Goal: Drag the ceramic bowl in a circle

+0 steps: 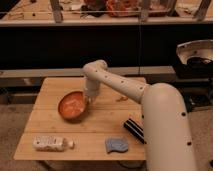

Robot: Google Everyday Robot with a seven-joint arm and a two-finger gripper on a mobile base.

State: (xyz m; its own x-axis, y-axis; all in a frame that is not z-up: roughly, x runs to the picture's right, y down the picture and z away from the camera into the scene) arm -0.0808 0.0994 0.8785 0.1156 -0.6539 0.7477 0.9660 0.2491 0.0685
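Now the gripper (89,100) reaches down, its fingers clamped on the right rim of the round, glossy orange ceramic bowl (72,105), which sits tilted just left of it on the wooden table (95,131).

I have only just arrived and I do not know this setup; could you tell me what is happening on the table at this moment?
A white robot arm reaches down over a light wooden table, and its gripper is at the right rim of a round, glossy orange ceramic bowl, with the fingers shut. The bowl sits left of the table's centre and looks slightly tilted. A clear plastic bottle lies on its side near the front left, a blue sponge lies at the front, and a dark striped object lies to the right of the sponge.
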